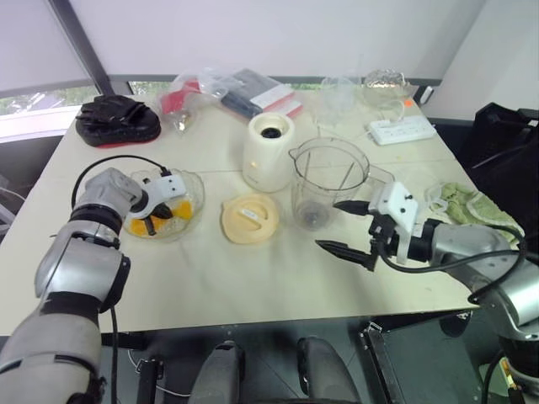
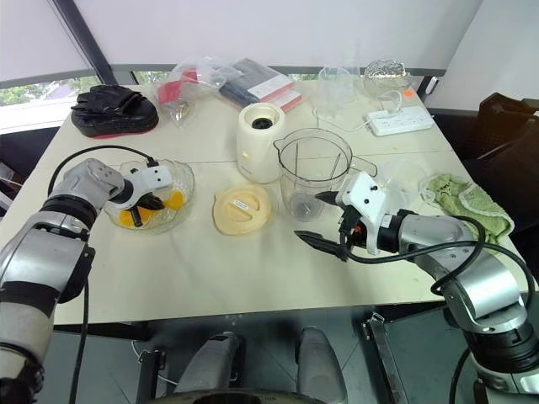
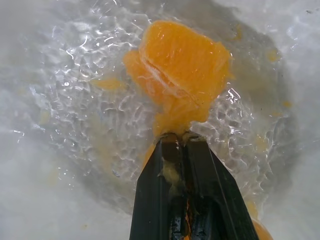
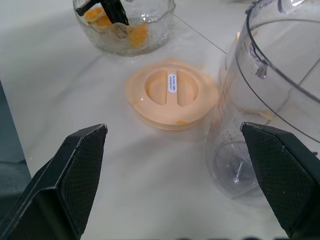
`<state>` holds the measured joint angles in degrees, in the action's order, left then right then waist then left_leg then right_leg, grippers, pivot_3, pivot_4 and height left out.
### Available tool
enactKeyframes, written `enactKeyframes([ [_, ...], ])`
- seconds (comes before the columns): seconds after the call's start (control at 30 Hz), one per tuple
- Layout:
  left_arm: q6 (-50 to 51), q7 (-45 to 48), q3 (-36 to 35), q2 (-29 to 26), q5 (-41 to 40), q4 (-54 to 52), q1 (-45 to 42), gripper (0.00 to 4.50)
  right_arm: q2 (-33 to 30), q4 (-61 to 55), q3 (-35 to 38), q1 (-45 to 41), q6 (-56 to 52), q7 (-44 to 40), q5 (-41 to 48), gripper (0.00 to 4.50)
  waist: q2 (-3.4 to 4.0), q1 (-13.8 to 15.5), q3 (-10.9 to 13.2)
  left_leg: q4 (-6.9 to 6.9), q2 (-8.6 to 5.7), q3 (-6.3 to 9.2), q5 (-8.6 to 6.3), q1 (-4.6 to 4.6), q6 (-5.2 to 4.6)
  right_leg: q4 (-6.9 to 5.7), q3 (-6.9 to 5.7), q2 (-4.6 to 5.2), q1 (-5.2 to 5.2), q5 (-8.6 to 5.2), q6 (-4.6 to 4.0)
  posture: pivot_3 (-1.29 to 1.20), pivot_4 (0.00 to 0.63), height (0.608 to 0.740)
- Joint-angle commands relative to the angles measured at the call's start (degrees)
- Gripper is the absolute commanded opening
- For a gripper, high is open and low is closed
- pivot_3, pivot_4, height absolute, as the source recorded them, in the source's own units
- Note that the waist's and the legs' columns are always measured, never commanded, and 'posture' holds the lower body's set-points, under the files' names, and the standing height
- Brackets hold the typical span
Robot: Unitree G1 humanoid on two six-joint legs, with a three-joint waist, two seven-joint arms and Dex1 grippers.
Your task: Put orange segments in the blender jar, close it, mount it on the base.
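The job is just starting: the left tool (image 3: 181, 142) is pinched shut on one of the orange segments (image 3: 180, 65) in the crinkly bowl (image 1: 192, 187), the right tool (image 1: 352, 225) waits wide open, and the blender jar (image 1: 328, 181) stands empty on the counter (image 1: 253, 278) beside the base (image 1: 268, 151), lid (image 1: 250, 217) off.

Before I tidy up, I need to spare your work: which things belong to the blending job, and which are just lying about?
Job: orange segments, their crinkled bowl, blender jar, lid, base.

Lying about: power strip, green cloth, black gloves, plastic bags.
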<state>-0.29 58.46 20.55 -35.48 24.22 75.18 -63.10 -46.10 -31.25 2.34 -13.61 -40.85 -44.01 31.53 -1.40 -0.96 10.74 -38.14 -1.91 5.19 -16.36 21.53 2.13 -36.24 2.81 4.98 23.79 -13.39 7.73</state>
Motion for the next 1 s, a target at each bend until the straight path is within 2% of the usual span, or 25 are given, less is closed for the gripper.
enactKeyframes([
  [0.03,0.81,-0.03,-1.80,-1.44,-1.12,-0.01,0.17,0.10,0.33,-0.56,0.08,-0.82,0.95,-0.14,-0.25,4.50,-0.01,-0.01,0.01,0.00,0.00,0.00,0.00,0.00,0.00,0.00,0.00,0.00,0.00,0.00,0.00,0.00,0.150,0.740],
  [0.47,3.97,5.62,-12.29,-4.68,-11.25,-6.22,-3.98,0.10,0.80,-0.82,0.01,0.02,1.01,0.05,-0.44,4.50,-0.15,0.14,0.09,0.00,0.00,0.00,0.00,0.09,0.00,0.05,0.00,0.01,0.06,0.00,0.00,0.00,0.150,0.740],
  [0.6,6.24,7.35,-14.26,-5.90,-13.73,-10.29,-2.61,0.10,1.05,-1.00,-0.18,0.25,1.00,0.13,-0.56,4.50,-0.15,0.08,0.09,0.01,0.00,0.01,0.00,0.10,0.00,0.05,0.00,0.01,0.06,0.00,0.00,0.00,0.150,0.740],
  [0.73,10.93,9.44,-17.15,-8.20,-17.68,-17.73,2.26,0.10,1.07,-0.79,-0.15,0.29,1.01,0.09,-0.68,4.50,-0.13,-0.35,0.10,0.04,0.02,-0.01,0.00,0.07,0.00,0.04,0.00,0.01,0.09,0.00,0.00,0.00,0.150,0.740],
  [0.93,14.17,8.76,-15.19,-8.60,-17.02,-22.29,8.26,0.10,1.34,0.12,-0.74,-0.54,1.23,-0.22,-0.97,4.50,-0.13,0.02,0.10,0.08,0.04,-0.01,0.00,0.08,0.00,0.03,0.00,0.00,0.12,0.00,0.00,0.00,0.150,0.740],
  [1.0,12.60,7.54,-12.95,-7.97,-14.72,-20.03,7.92,0.59,1.42,0.69,-1.11,-1.03,1.44,-0.57,-1.19,4.50,-0.16,0.35,0.11,0.06,0.03,0.00,0.00,0.10,0.00,0.04,0.00,0.00,0.11,0.00,0.00,0.00,0.150,0.740],
])
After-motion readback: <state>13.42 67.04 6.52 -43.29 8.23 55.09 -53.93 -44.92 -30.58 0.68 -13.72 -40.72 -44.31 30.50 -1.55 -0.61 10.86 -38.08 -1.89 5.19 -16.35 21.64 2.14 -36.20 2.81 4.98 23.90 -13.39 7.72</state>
